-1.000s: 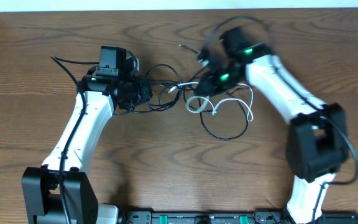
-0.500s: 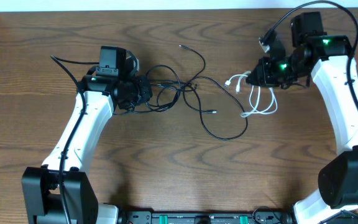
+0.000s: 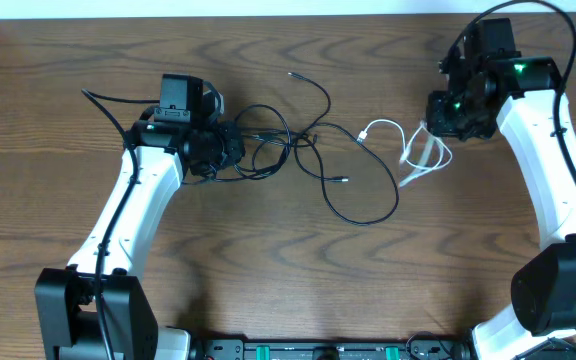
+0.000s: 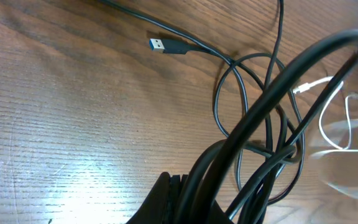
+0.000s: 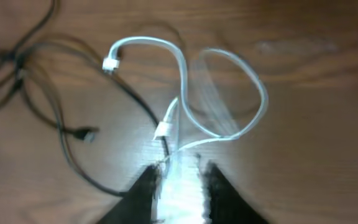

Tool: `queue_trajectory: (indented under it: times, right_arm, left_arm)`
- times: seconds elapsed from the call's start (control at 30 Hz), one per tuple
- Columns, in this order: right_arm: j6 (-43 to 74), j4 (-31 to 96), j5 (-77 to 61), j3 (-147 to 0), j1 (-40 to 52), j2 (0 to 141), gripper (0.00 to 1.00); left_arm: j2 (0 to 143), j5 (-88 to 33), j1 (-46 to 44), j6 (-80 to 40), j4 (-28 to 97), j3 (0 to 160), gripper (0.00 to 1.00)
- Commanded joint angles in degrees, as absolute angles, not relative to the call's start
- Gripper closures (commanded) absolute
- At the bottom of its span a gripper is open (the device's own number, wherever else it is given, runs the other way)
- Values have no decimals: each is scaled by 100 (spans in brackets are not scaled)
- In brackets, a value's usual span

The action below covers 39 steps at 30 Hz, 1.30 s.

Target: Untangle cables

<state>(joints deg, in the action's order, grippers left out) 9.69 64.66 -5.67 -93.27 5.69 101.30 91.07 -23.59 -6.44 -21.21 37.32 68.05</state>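
The black cables point(image 3: 268, 150) lie tangled at mid-table, with one long loop point(image 3: 366, 205) trailing right. My left gripper point(image 3: 234, 148) is shut on their left end. In the left wrist view thick black strands point(image 4: 272, 112) rise from the shut gripper point(image 4: 188, 194), and a blue USB plug point(image 4: 160, 45) lies beyond them. The white cable point(image 3: 420, 155) is falling loosely looped towards the table, apart from the black tangle. My right gripper point(image 3: 438, 120) hovers at its right end. In the blurred right wrist view the gripper point(image 5: 182, 173) has its jaws apart, and the white cable point(image 5: 229, 93) runs past the left finger.
A black cable with a small plug point(image 5: 87, 133) crosses the left side of the right wrist view. A dark rail point(image 3: 308, 350) runs along the table's front edge. The white wall strip point(image 3: 268, 8) marks the far edge.
My right gripper carried the white cable to the right, out of the black tangle, then its jaws parted and the cable began to fall towards the table. The left arm has not moved.
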Motion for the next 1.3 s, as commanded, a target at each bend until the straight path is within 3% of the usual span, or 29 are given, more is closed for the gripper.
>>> queue_trajectory:
  times: [0.0,0.2,0.37,0.7,0.97,1.27]
  right_arm:
    - [1212,6372,222,-9288,576,10138,58]
    - [1286,6270,410,-9286,561,10138,50]
    - [1162,6066,169,-9159,567,10138,31]
    - [1070,5555,-666,-8364,454,10138,20]
    - [1070,4401,-1210,-7548,574,10138,18]
    - [1249,2980,-906,-6641,987,10186,32]
  left_arm:
    - [9133,-2233,-624,-2145,3747,6840,92]
    - [9133,-1984,-622,-2126,3743,6840,92]
    - [9133,-1984,-624,-2126,3745,6840,92]
    - [9133,-1984,-624,-2106,3747,6840,92]
    - [9144,-1979,-622,-2016,3726,6840,92]
    - [9177,-1979,-622,-2016,3721,6840,92]
